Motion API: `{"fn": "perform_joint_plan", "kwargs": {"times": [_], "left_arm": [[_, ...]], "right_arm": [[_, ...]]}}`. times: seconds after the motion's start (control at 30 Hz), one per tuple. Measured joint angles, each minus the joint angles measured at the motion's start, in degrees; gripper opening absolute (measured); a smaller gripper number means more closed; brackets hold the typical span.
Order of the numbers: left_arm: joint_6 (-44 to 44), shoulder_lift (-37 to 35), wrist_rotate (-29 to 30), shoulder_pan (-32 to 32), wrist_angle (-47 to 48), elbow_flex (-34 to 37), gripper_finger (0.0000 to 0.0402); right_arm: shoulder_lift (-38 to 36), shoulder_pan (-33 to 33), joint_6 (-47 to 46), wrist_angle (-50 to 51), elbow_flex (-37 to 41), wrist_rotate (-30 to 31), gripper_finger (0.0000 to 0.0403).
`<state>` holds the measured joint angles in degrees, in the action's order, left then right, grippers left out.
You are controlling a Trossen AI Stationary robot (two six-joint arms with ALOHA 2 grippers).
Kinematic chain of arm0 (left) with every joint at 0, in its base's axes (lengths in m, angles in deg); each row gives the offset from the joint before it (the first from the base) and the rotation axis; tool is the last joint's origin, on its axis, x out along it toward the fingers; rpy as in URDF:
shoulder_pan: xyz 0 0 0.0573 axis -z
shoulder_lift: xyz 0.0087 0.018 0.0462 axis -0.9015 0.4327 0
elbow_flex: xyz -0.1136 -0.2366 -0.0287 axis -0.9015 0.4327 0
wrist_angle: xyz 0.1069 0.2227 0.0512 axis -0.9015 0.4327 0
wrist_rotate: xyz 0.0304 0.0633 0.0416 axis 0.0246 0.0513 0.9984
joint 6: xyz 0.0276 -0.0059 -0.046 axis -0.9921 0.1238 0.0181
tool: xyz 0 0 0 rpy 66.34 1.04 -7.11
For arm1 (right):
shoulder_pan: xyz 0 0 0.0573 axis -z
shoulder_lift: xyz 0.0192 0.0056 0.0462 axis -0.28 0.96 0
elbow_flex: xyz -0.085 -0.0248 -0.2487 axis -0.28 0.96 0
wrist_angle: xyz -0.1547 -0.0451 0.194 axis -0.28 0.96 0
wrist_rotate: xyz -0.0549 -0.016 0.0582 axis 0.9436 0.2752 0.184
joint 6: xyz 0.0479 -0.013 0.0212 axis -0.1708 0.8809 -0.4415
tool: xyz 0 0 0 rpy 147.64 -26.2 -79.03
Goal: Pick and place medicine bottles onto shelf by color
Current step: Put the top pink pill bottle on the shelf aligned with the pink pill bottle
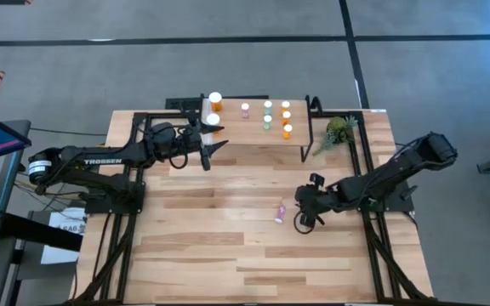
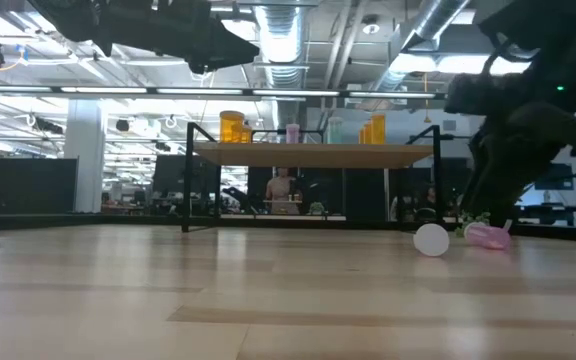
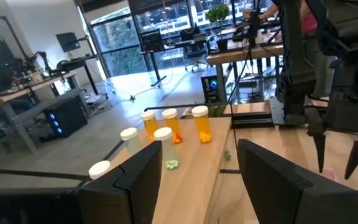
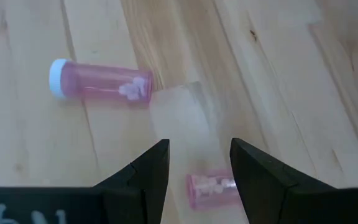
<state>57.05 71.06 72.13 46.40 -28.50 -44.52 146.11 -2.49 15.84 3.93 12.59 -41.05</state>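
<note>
the wooden table (image 1: 228, 255) carries the shelf (image 1: 253, 140) along its far edge, where orange, pink and pale green bottles (image 1: 268, 115) already stand upright in rows. the left gripper (image 1: 215, 146) hovers at the shelf's front edge by the two larger orange bottles (image 1: 215, 101), its fingers spread wide with nothing between them, well apart from the loose stock. the right gripper (image 4: 197, 165) hangs low over the middle of the table, fingers parted to a moderate gap and empty. two pink bottles lie on their sides there: one pink bottle (image 4: 98, 84) sits ahead of the fingertips and off to one side, white cap pointing away from the gap, its long axis running across the reach rather than along it; the second pink bottle (image 4: 211, 188) shows right in the gap between the fingers, partly hidden. the right arm is plainly the nearer one, and the bottle in the gap looks the likelier pick, though the fingers seem to straddle it along its length.
</note>
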Motion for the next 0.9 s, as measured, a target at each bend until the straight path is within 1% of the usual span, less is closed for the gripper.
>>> {"fn": "perform_joint_plan", "kwargs": {"times": [0.17,0.2,0.27,0.4,0.53,0.63,0.8,0.9], "left_arm": [[0.04,0.00,-0.01,0.00,0.10,0.02,0.0198],[0.06,0.00,-0.01,0.00,0.23,0.01,0.0198],[0.10,0.00,-0.01,0.00,0.69,0.01,0.0198],[0.17,0.02,-0.01,0.00,0.94,0.00,0.0198],[0.78,0.02,-0.01,0.00,0.93,0.00,0.0198],[1.11,0.02,-0.20,0.00,1.00,0.00,0.0198],[1.09,0.02,-0.36,0.00,1.24,0.00,0.0198],[1.09,0.02,-0.36,0.00,0.93,0.00,0.0198]], "right_arm": [[0.03,0.36,5.64,0.77,-0.01,-2.53,0.0191],[-0.13,0.31,5.49,2.01,-0.01,-2.54,0.0191],[-1.18,1.01,2.00,5.24,-0.01,-2.45,0.0191],[-4.31,3.97,-8.42,8.60,0.01,-0.85,0.0191],[-6.72,6.17,-17.94,6.09,0.91,-1.44,0.0191],[-6.81,6.91,-21.44,5.65,2.66,-4.10,0.0191],[-6.06,6.18,-29.57,4.39,5.70,-4.29,0.0191],[-6.01,5.66,-32.22,2.26,6.46,-4.25,0.0191]]}}
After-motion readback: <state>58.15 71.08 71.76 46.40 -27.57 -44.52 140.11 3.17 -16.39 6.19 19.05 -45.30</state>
